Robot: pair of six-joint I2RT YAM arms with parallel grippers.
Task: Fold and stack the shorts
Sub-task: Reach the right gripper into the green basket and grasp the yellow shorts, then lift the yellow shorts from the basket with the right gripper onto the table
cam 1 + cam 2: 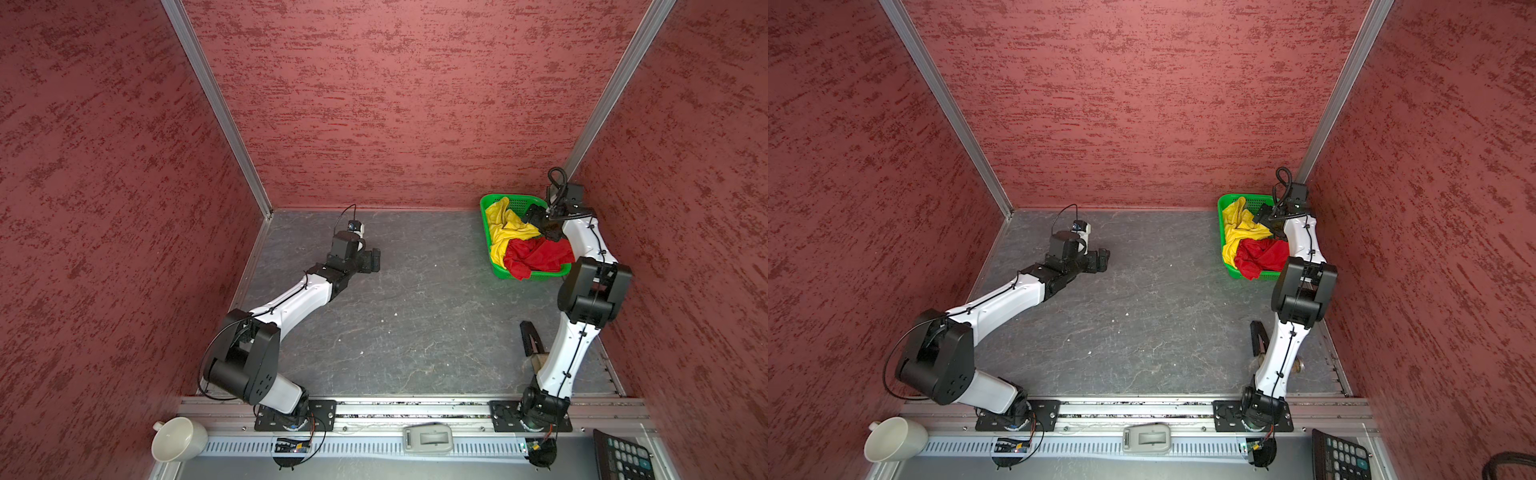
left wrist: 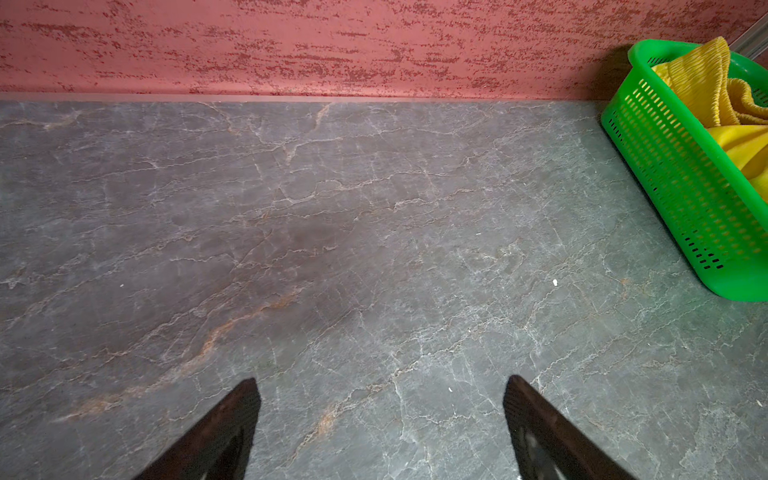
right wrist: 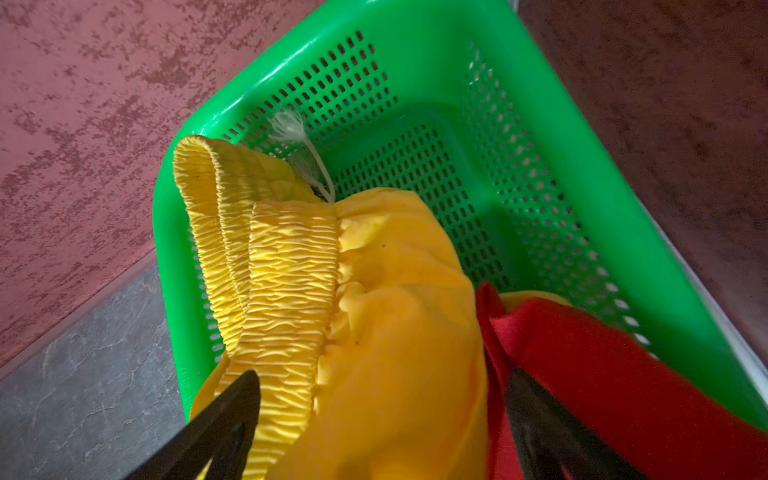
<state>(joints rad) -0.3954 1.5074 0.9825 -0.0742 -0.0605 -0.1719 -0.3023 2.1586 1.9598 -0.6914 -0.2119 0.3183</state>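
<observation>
Right wrist view: two pairs of shorts lie crumpled together in one basket (image 3: 415, 70) of green perforated plastic with a rounded rim. The yellow shorts (image 3: 395, 311) show a ribbed, gathered elastic waistband and one frayed white drawstring (image 3: 299, 141). The red shorts (image 3: 623, 374), thin and smooth, lie touching them. The right gripper (image 3: 382, 380) is above the basket with its two black fingers spread wide. Yellow cloth lies beneath them, one finger over the waistband and the other over the red cloth, and neither pair is pinched. In both top views the basket sits in the far right corner of the grey, veined, stone-patterned table (image 1: 395, 324), which is enclosed by three mottled red walls (image 1: 415, 104). The red pair lies on the near side. There are two arms, white-shelled with black joints. The right arm (image 1: 582, 249) rises from the near rail, bends at the elbow and turns its wrist down over the basket. The left arm (image 1: 291, 303) stretches low and forward from a raised elbow. The left gripper (image 2: 381, 381) likewise has its fingers spread, over the table and well apart from the basket.
</observation>
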